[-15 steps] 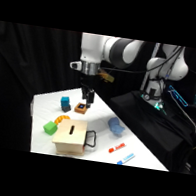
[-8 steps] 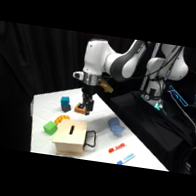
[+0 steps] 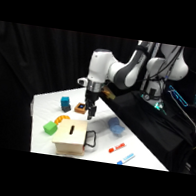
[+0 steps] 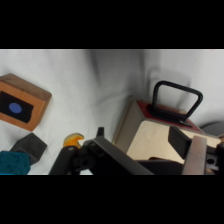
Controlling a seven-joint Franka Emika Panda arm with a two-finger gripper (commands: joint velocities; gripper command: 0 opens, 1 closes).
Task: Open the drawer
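One black loop handle (image 4: 176,101) is faced toward open surface (image 3: 143,155) so the closed drawer (image 3: 86,140) can be drawn from the pale wooden box (image 3: 69,135), above which the hand (image 3: 89,114) is poised, its fingers wide open.

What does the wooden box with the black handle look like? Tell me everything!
The pale wooden box sits near the front of the white table. Its flat top has a short dark slot. A black loop handle sticks out from the drawer front, which faces the picture's right. In the wrist view the handle is a rounded rectangle fixed on a reddish strip. The drawer looks shut. Nothing touches the box; the end effector hangs above it. A green block lies beside it.
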